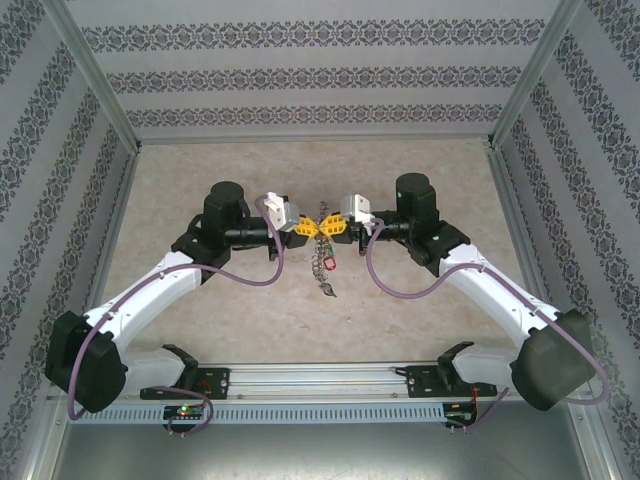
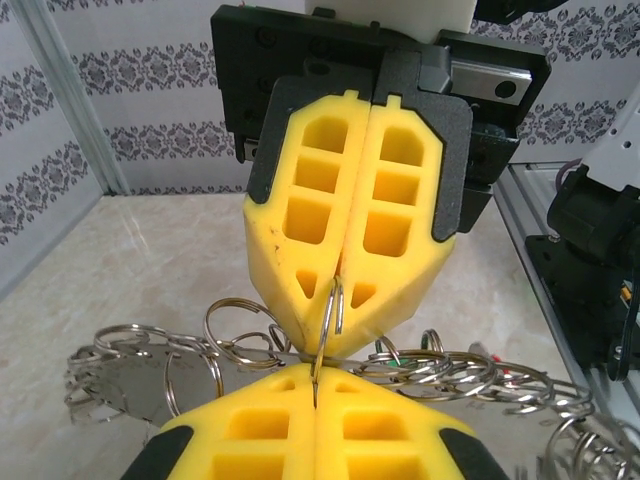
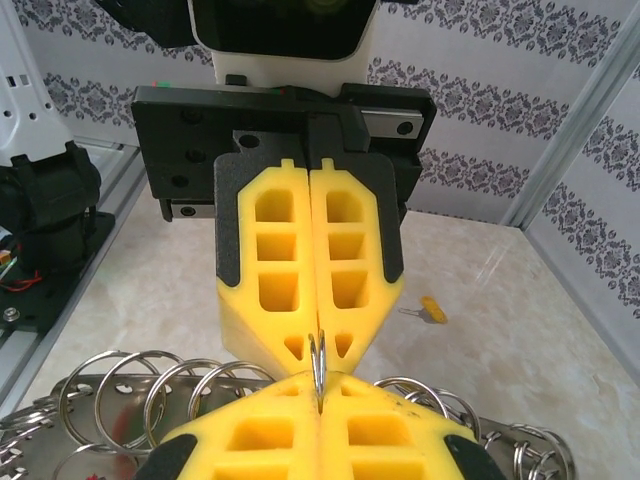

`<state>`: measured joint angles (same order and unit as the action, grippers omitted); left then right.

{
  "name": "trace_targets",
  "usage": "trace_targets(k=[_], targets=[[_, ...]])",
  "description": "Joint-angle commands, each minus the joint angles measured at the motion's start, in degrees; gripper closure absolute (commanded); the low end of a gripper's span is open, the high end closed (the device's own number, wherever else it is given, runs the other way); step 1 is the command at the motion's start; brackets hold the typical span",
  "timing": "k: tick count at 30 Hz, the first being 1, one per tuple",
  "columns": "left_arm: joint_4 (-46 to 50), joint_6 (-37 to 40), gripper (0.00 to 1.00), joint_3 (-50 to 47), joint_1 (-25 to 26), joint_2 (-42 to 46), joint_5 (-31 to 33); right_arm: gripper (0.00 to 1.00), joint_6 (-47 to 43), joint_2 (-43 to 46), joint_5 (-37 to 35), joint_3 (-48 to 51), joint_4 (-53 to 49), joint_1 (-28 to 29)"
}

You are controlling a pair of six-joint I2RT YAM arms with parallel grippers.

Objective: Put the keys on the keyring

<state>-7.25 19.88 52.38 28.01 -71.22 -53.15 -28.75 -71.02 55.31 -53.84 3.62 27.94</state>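
My two grippers meet tip to tip over the middle of the table. Between them stands the keyring [image 2: 333, 312], a thin silver wire loop seen edge-on. My left gripper [image 2: 317, 388] is shut on its near side and my right gripper [image 2: 338, 300] on its far side. The right wrist view shows the same hold: right gripper [image 3: 318, 396] below, left gripper [image 3: 315, 345] above, keyring [image 3: 319, 362] pinched between. From above, the left gripper [image 1: 311, 228] and right gripper [image 1: 331, 227] touch. A bunch of silver rings and keys [image 1: 323, 265] trails from them, with a red tag [image 1: 330, 264].
Several small silver rings [image 2: 238, 330] and a flat grey metal piece [image 2: 110, 385] hang right under the fingertips. One key with a yellow tag [image 3: 431, 312] lies alone on the beige table [image 1: 450, 190]. Patterned walls and metal posts [image 1: 95, 75] close in the table.
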Motion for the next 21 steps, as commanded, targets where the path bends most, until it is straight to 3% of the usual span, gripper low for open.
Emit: trace_targets(k=[1,3,6,16,21], targets=[[-1.41,-1.2,0.94,2.97,0.27,-0.27,-3.29,1.0,-0.95,0.78,1.01,-0.39,2.44,0.53],[-1.46,-1.33,0.86,2.66,0.21,0.22,-2.67,1.0,-1.57,1.13,0.21,0.16,2.12,0.45],[-1.47,-1.24,0.84,2.09,0.03,0.88,-2.06,1.0,-1.65,1.61,0.06,0.59,1.89,0.01],[-0.02,-0.24,0.83,2.44,-0.97,0.47,-3.02,1.0,-1.59,2.81,-0.15,1.83,1.54,-0.26],[0.29,-0.65,0.88,3.18,-1.22,0.38,-4.15,1.0,-1.58,2.65,0.3,1.6,1.57,-0.26]])
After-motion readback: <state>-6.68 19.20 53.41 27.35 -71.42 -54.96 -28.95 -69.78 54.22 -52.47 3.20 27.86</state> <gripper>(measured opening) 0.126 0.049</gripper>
